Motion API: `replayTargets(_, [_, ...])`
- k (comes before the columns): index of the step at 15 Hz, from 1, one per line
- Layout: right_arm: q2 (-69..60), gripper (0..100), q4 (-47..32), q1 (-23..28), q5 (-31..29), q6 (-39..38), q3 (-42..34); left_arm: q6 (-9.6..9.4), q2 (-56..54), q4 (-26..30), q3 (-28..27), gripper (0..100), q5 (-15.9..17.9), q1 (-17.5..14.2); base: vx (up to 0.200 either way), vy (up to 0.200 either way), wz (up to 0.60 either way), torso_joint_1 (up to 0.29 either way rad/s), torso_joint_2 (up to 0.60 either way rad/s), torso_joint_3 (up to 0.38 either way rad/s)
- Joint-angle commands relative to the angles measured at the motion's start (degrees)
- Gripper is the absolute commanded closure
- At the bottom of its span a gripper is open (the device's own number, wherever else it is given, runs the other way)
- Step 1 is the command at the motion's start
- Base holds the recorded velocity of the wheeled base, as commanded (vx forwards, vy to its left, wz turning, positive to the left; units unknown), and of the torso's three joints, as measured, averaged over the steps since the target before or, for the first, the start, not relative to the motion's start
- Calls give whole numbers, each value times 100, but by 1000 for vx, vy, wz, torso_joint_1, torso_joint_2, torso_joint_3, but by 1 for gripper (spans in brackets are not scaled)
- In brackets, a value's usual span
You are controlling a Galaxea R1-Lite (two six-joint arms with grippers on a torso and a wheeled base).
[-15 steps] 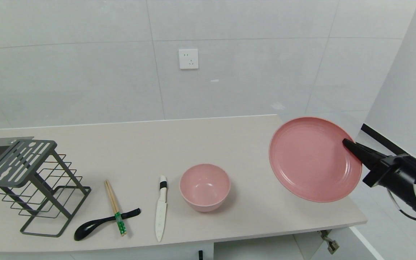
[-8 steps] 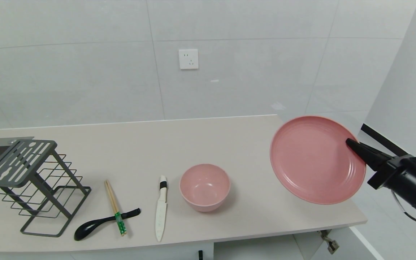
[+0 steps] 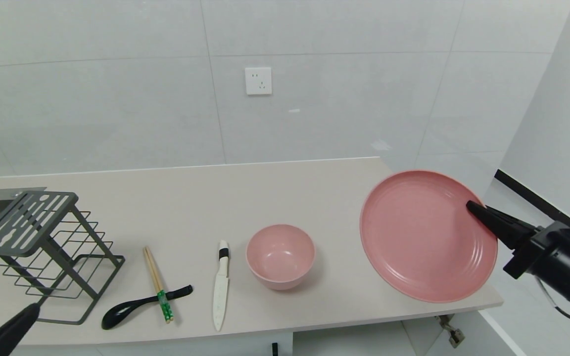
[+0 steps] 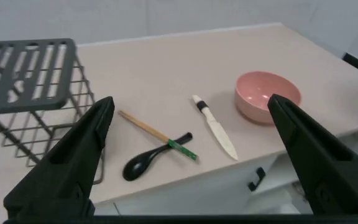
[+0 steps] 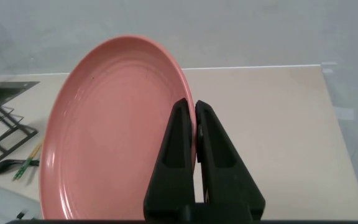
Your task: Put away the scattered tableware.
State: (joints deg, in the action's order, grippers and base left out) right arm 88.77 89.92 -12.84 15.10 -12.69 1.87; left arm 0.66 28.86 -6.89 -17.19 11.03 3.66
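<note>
You've got the pale counter [image 3: 191, 198] running left to right in front of you, against a tiled wall. Far left on it stands the dark grey wire rack [image 3: 23, 222], upright, with a slotted top plate.

Now the big one: the pink plate [image 3: 423, 237] is at the right end of the counter, tilted up with its face turned towards you and to the left. Your right claw [image 3: 473, 207] has it by the right-hand rim, jaws pinched tight on the edge with only the rim's thickness between them. I can't tell whether the plate's low edge touches the counter.

Your left claw [image 4: 191, 102] sits low at the near-left, off the front edge of the counter. Its jaws are spread wide with nothing between them.

Next down, the pink bowl [image 3: 280, 254] sits upright near the middle of the counter, well apart from the plate. Just left of it lies the white knife [image 3: 221, 287], handle far, blade tip near.

Left again, the wooden chopsticks [image 3: 155, 277] lie side by side with green-wrapped near ends. They cross over the handle of the black spoon [image 3: 121, 310], whose bowl points near-left, close to the rack's foot.

Smallest of all, a white socket [image 3: 258, 80] is on the wall behind.
</note>
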Motion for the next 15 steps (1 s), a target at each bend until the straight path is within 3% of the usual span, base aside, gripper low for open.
replayTargets(1, [-123,100,8,-123,1,3,-46,22,1017,-6,-311,0,154,153,0,0,0,0,0,0])
replayTargets(4, [-387,100,8,-123,1,3,-55,40,2080,-173,-610,0,778,513,0,0,0,0,0,0])
replayTargets(6, [-422,100,8,-114,1,3,-55,84,2634,-726,-601,0,1208,742,0,0,0,0,0,0])
replayTargets(7, [-431,100,8,-96,1,21,-55,189,3144,-1306,-566,0,1366,768,0,0,0,0,0,0])
replayTargets(8, [-440,100,8,-87,1,21,-46,251,3689,-1825,-522,0,1366,759,0,0,0,0,0,0])
replayTargets(12, [-519,100,8,-70,1,12,-55,233,5069,-3038,-663,0,1314,715,0,0,0,0,0,0])
replayTargets(15, [-510,100,8,-70,1,12,-55,259,5631,-3214,-1138,0,1076,724,0,0,0,0,0,0])
